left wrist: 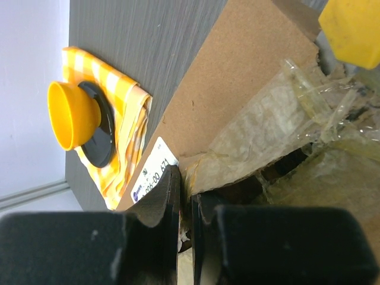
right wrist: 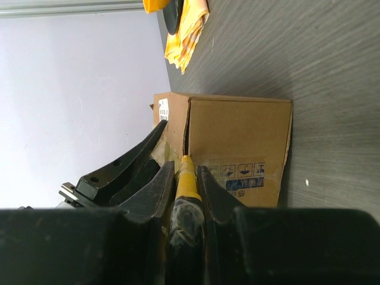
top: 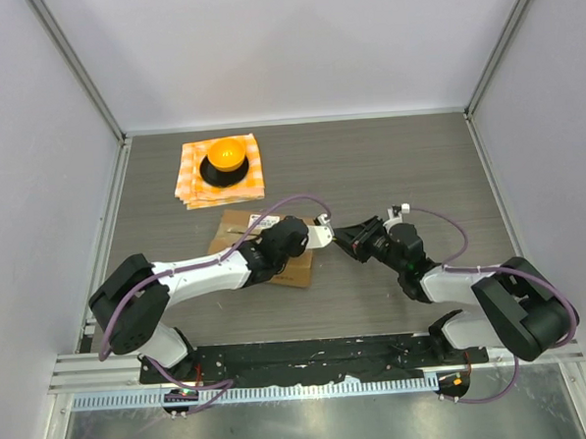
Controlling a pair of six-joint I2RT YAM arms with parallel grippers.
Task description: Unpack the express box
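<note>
The express box (top: 236, 222) lies mid-table, mostly under my left arm. In the left wrist view its brown top (left wrist: 237, 77) shows torn clear tape (left wrist: 279, 119) and a white label (left wrist: 151, 172). My left gripper (top: 321, 234) (left wrist: 185, 184) is at the box's back edge, jaws pinched almost together on a taped flap edge. My right gripper (top: 351, 238) (right wrist: 186, 169) is shut on a yellow-and-black cutter (right wrist: 187, 184), whose tip touches the corner seam of the box (right wrist: 237, 136). The cutter's yellow end (left wrist: 351, 29) shows in the left wrist view.
A yellow checked cloth (top: 222, 174) lies at the back left with a black saucer and an orange bowl (top: 226, 154) on it. Pale walls and metal posts close in the table on three sides. The arm bases sit on a black rail at the near edge.
</note>
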